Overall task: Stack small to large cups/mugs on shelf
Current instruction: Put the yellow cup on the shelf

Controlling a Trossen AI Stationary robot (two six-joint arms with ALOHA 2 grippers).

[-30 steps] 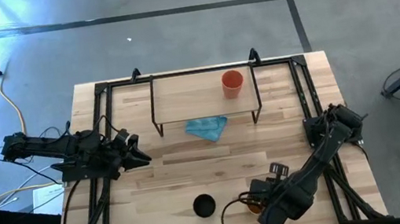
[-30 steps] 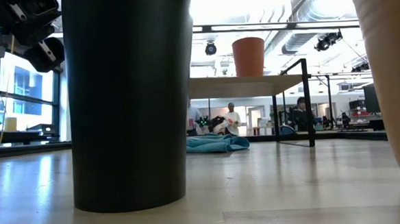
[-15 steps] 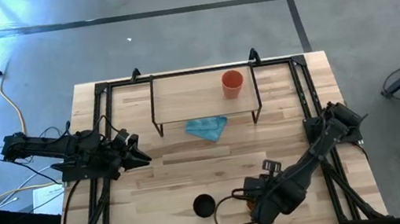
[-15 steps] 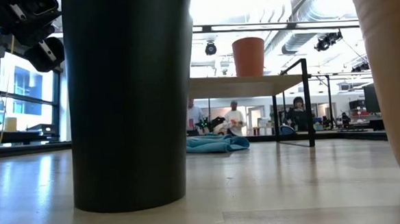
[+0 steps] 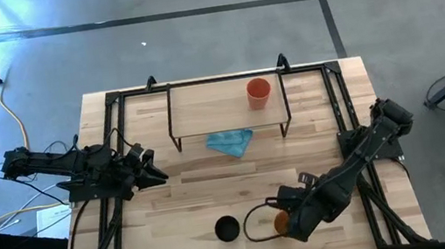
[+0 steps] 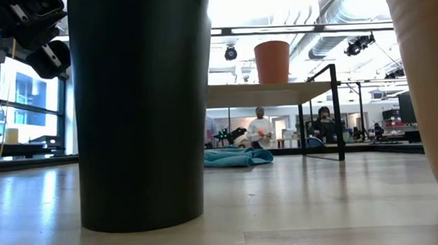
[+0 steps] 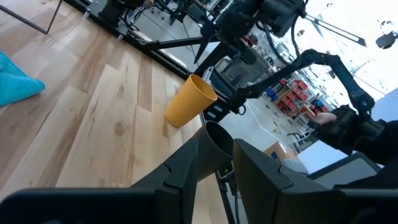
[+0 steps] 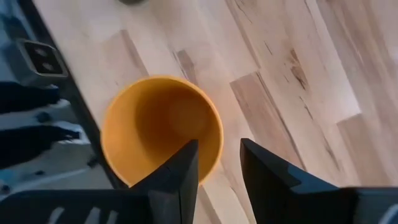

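Right gripper [image 8: 214, 163] hovers above the yellow-orange cup [image 8: 161, 127], fingers apart; not clamped.

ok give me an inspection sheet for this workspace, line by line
Surface: light-wood table, bare near the middle.
Job's things: red-orange cup upright on the shelf; black cup and yellow-orange cup upright on the table's near part.
Clutter: blue cloth beside the shelf.
Grippers: right tool open, both fingers above the yellow-orange cup; left tool waits at the table's left, apart from everything.
Cables: orange cable on the floor.
Surroundings: people far behind the table.
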